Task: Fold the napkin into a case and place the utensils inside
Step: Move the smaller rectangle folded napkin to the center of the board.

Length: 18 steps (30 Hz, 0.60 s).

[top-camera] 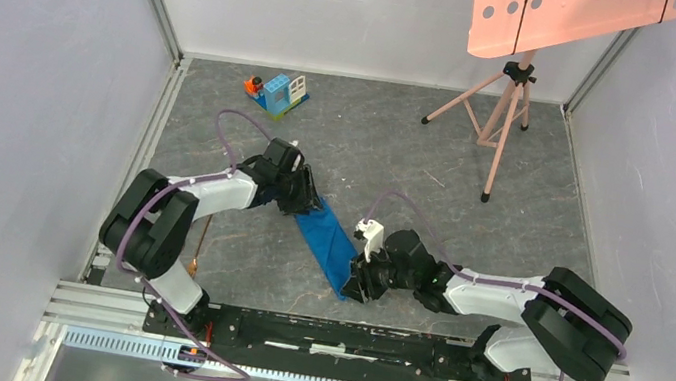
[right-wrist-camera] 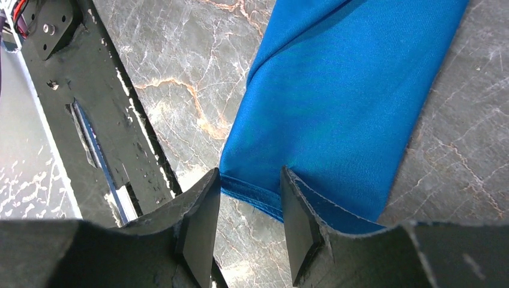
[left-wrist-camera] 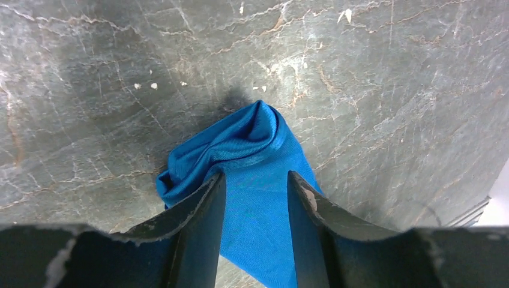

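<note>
The bright blue napkin (top-camera: pixel 328 242) lies folded as a narrow oblong strip, running diagonally between my two grippers. My left gripper (top-camera: pixel 302 201) is open over its far end, where the cloth (left-wrist-camera: pixel 240 144) bunches into a rounded fold; flat cloth shows between the fingers of that gripper (left-wrist-camera: pixel 255 177). At the near end my right gripper (top-camera: pixel 359 285) is open, and the napkin's hemmed edge (right-wrist-camera: pixel 336 90) crosses the gap of the gripper (right-wrist-camera: pixel 249 175). One thin golden-copper utensil (top-camera: pixel 202 243) lies by the left arm's base; spoon or fork, I cannot tell. The other is out of view.
A blue-and-white toy block house (top-camera: pixel 280 93) stands at the back left. A pink board on a tripod (top-camera: pixel 499 124) stands at the back right. The black base rail (top-camera: pixel 332 336) runs along the near edge, close to the right gripper (right-wrist-camera: pixel 90 102). White walls enclose the table.
</note>
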Motion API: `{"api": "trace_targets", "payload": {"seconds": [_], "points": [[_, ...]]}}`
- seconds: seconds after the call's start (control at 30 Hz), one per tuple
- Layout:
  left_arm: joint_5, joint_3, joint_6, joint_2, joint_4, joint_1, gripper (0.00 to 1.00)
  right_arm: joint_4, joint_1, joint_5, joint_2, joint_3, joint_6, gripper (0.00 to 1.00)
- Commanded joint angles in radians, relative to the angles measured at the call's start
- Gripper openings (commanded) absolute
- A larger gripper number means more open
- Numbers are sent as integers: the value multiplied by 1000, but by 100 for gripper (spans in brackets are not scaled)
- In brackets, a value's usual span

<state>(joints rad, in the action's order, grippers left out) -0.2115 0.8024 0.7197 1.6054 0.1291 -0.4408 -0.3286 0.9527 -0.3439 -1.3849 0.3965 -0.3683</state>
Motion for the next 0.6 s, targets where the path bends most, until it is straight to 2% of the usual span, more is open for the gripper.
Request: {"api": "trace_targets", "payload": {"seconds": [0.0, 0.23, 0.37, 0.47, 0.57], "points": [[93, 36, -68, -93, 55, -4, 51, 47, 12, 92, -2, -3, 0, 47], [152, -19, -61, -358, 193, -1, 58, 190, 11, 176, 7, 55, 53, 50], [175, -75, -52, -518, 257, 5, 60, 323, -23, 334, 3, 77, 42, 56], [181, -90, -59, -617, 300, 5, 63, 443, -143, 410, 18, 72, 19, 61], [132, -100, -59, -648, 273, 7, 67, 484, -360, 396, 68, 51, 17, 64]]}}
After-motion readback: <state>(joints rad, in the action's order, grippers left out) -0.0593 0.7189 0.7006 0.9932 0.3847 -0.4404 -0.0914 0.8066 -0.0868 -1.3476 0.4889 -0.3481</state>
